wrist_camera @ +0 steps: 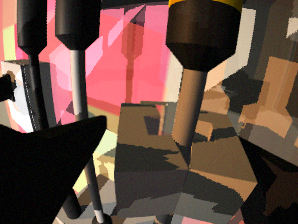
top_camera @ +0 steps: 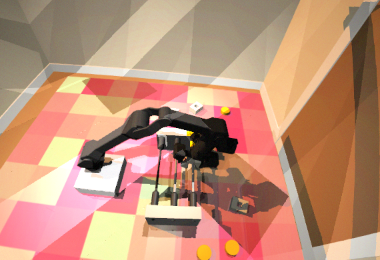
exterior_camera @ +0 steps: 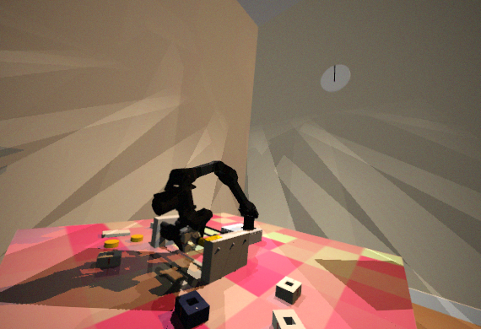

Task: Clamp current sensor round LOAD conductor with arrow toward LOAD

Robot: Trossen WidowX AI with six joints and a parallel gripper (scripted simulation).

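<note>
Tool point(top_camera: 190, 157) point(exterior_camera: 180, 240) point(wrist_camera: 164, 129) stands apart around the sensor point(top_camera: 191, 162) point(wrist_camera: 150, 165) at the yellow-banded conductor point(wrist_camera: 190, 100); no writing is readable.

We note a tabletop point(top_camera: 112, 230) point(exterior_camera: 251, 274) patterned in squares of pink, red, peach and pale yellow-green. The arm point(top_camera: 189, 121) point(exterior_camera: 205, 169) is black. We identify a dark blue block point(exterior_camera: 191, 310), yellow-orange discs point(top_camera: 232, 247) point(exterior_camera: 111, 243), and a yellow band point(wrist_camera: 206, 4) on a dark conductor sleeve point(wrist_camera: 200, 37). The wall clock point(exterior_camera: 331, 80) is pale grey with a black hand.
</note>
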